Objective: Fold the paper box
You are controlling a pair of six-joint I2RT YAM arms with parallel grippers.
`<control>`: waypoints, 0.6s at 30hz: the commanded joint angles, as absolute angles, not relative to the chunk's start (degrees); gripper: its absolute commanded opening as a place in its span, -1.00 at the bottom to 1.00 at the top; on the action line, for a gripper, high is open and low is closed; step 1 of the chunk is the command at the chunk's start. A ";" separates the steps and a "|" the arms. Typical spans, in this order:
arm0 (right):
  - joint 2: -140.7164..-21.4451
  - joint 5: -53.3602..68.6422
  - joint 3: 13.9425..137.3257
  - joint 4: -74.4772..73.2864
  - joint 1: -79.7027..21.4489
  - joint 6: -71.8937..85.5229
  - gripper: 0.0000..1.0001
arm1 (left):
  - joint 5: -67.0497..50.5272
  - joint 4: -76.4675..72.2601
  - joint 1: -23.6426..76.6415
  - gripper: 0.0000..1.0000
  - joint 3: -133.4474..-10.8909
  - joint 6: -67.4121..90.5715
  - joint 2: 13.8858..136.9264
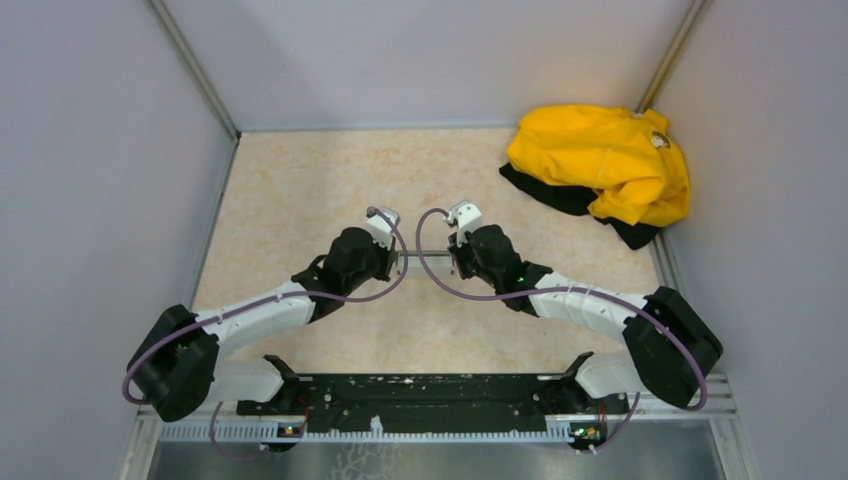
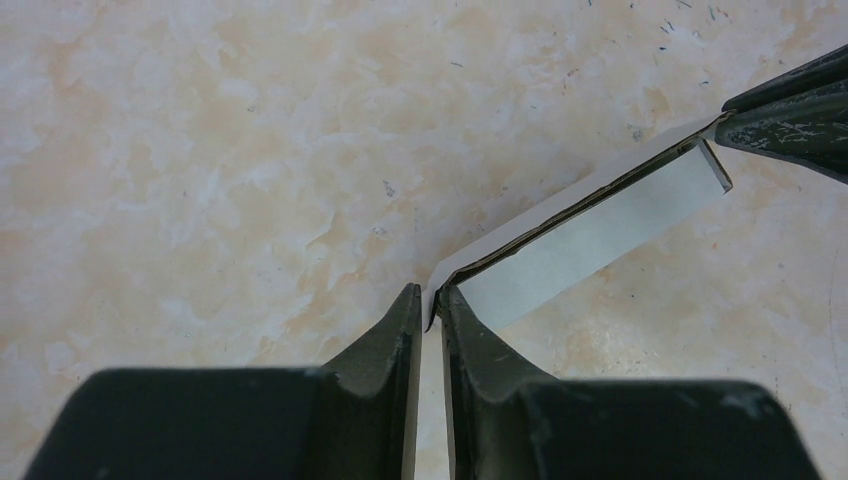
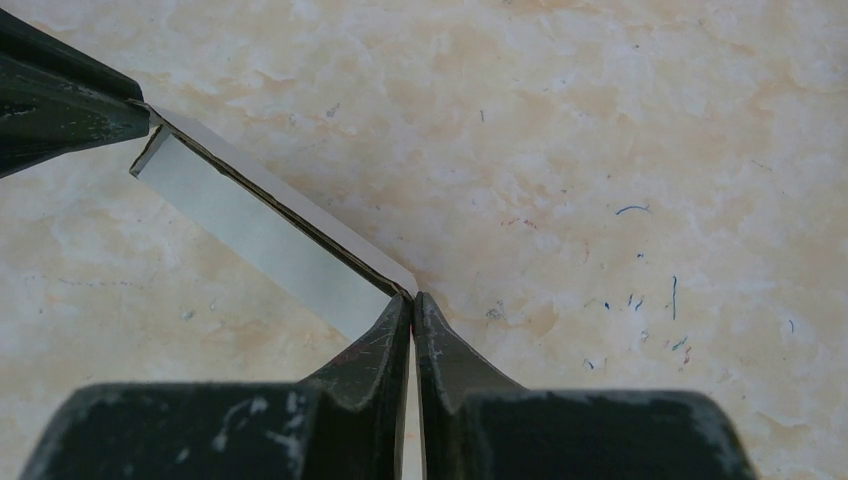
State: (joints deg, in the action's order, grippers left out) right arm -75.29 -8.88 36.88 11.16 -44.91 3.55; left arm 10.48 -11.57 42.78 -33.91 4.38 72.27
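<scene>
Top cam high behind me, looking down on the desk (image 1: 300, 180). Wrist cams close above it, facing each other, sharing the paper box (image 2: 590, 235).

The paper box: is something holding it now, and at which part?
The paper box is pinched at both ends: the left gripper grips one end corner, the right gripper the opposite end corner.

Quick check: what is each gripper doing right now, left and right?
Left gripper: closed, pinching one end of the paper box.
Right gripper: closed, pinching its other end.
</scene>
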 commanded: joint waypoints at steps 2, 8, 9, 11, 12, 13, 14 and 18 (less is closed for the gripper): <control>-75.84 -8.26 38.58 14.55 -45.36 3.60 -0.84 | 10.68 -12.42 43.42 -0.58 -35.98 3.96 72.39; -75.76 -8.26 38.32 14.84 -45.35 3.69 -0.87 | 11.03 -12.58 43.51 -0.62 -35.85 4.14 72.46; -75.68 -8.26 38.32 14.73 -45.38 3.69 -0.87 | 11.04 -12.80 43.53 -0.62 -35.72 4.09 72.40; -75.58 -8.26 38.24 14.84 -45.35 3.68 -0.88 | 11.22 -12.81 43.59 -0.63 -35.77 4.04 72.26; -75.50 -8.26 38.23 14.85 -45.36 3.69 -0.90 | 11.26 -12.76 43.64 -0.63 -35.75 4.05 72.29; -75.57 -8.24 38.25 14.85 -45.37 3.69 -0.91 | 11.29 -12.82 43.68 -0.64 -35.77 4.04 72.25; -75.58 -8.18 38.24 14.85 -45.38 3.69 -0.92 | 11.33 -12.81 43.68 -0.65 -35.78 4.07 72.25; -75.59 -8.02 38.28 14.85 -45.36 3.71 -0.96 | 11.51 -12.62 43.77 -0.67 -35.94 4.23 72.49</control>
